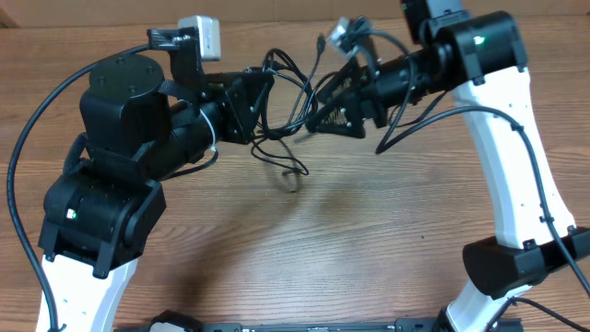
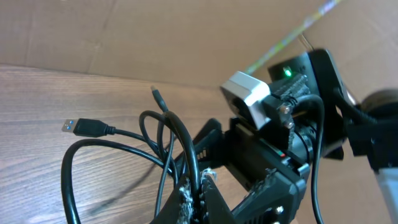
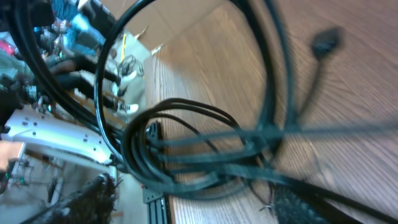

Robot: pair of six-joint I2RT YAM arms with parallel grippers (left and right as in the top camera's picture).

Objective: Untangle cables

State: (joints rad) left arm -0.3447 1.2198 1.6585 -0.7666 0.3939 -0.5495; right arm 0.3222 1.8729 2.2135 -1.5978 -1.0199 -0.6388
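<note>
Even warm light, soft shadows on table (image 1: pixel 369 231); right wrist view smeared, cables (image 3: pixel 134 152) probably motion-blurred

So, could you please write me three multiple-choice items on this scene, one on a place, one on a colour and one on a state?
1. Where are the cables?
A. between the two grippers
B. beside the left arm's base
C. beside the right arm's base

2. What colour are the cables?
A. white
B. black
C. red

3. How is the left gripper?
A. open and empty
B. out of view
C. shut on the cables

Answers:
1 A: the overhead view shows them strung from the left gripper to the right gripper.
2 B: every cord looks black in all views.
3 C: its fingers pinch the cords in the left wrist view.
</note>
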